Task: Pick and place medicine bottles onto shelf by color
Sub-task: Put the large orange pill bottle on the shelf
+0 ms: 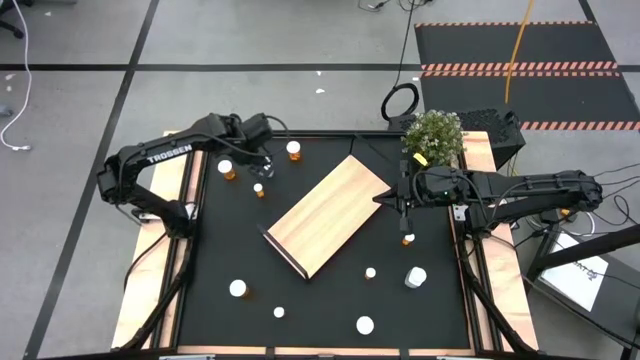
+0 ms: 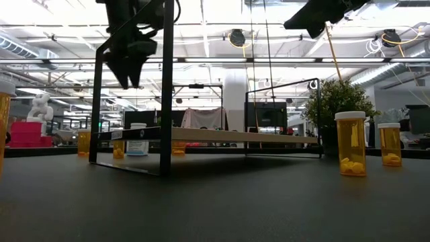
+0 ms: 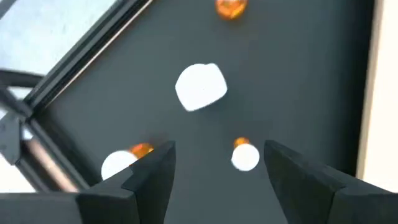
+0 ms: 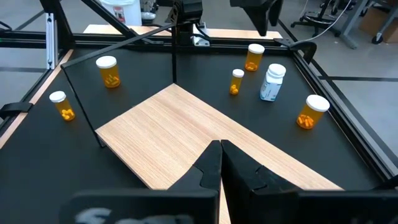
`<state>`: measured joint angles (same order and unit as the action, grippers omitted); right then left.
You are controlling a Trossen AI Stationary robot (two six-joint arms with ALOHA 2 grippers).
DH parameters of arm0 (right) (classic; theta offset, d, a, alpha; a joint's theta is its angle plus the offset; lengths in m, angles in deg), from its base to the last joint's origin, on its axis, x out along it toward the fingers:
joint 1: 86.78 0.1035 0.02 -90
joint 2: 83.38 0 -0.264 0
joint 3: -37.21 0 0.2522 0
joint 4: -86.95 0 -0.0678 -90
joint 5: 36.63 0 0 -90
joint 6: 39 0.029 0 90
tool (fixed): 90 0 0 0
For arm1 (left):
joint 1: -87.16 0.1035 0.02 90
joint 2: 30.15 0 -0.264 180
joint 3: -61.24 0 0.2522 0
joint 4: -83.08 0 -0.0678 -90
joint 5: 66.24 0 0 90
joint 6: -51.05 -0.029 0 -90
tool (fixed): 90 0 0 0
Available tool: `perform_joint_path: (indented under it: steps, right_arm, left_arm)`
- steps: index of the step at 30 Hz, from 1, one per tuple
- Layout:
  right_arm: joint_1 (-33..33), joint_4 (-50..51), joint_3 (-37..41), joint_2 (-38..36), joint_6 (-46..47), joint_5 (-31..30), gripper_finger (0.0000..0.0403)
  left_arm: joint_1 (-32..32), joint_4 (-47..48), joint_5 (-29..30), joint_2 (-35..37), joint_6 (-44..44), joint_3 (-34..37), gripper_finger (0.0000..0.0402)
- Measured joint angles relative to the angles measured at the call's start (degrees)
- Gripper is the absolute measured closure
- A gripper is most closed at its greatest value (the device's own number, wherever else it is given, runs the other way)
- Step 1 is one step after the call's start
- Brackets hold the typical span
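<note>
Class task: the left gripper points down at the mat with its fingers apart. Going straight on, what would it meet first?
Probably the small orange bottle showing between the left gripper's open fingers, standing on the black mat; depth is unclear, so it might just miss.

Straight down from high above onto the shelf [image 1: 328, 215], whole table in frame. Level at tabletop height, across toward the shelf's underside. Right wrist: forward over the shelf, near. Left wrist: close above bottles beside the shelf, perhaps its edge shown. Shared throughout: the shelf.
</note>
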<state>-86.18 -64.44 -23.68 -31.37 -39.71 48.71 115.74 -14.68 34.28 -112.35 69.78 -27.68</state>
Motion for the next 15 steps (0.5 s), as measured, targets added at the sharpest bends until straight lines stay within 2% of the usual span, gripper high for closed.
perform_joint_path:
  steps: [6, 9, 15]
  right_arm:
    - [0.0, 0.0, 0.0, 0.0, 0.0, 0.0, 0.0403]
    - [0.0, 0.0, 0.0, 0.0, 0.0, 0.0, 0.0403]
    - [0.0, 0.0, 0.0, 0.0, 0.0, 0.0, 0.0403]
  left_arm:
    - [0.8, 6.2, 1.7, 0.0, 3.1, 0.0, 0.0156]
    - [2.4, 8.6, 5.9, 0.0, 5.0, 0.0, 0.0156]
    - [6.5, 7.3, 6.7, 0.0, 6.2, 3.1, 0.0156]
